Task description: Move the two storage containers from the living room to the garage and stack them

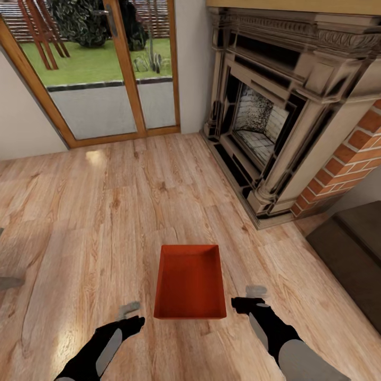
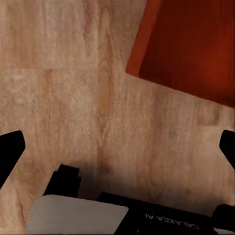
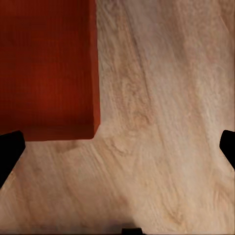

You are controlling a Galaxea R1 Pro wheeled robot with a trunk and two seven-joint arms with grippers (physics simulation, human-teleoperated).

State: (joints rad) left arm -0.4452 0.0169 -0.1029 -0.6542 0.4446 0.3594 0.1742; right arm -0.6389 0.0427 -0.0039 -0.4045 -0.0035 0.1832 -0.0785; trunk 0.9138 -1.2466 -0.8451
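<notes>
One orange-red open-top storage container (image 1: 190, 281) lies empty on the light wood-plank living room floor, right in front of me. My left gripper (image 1: 129, 313) hovers open just off its near left corner, and the left wrist view shows that container corner (image 2: 191, 44) beyond the spread left gripper (image 2: 119, 147). My right gripper (image 1: 252, 297) hangs open beside the near right corner. In the right wrist view the container (image 3: 46, 63) lies to one side of the open right gripper (image 3: 119, 149). Neither gripper touches it. The second container and the garage are out of view.
A carved stone fireplace (image 1: 264, 121) with red brick (image 1: 354, 153) stands at the right. Wood-framed glass doors (image 1: 106, 69) are at the far left. A dark low piece of furniture (image 1: 349, 248) sits at the right edge. Open plank floor (image 1: 106, 211) surrounds the container.
</notes>
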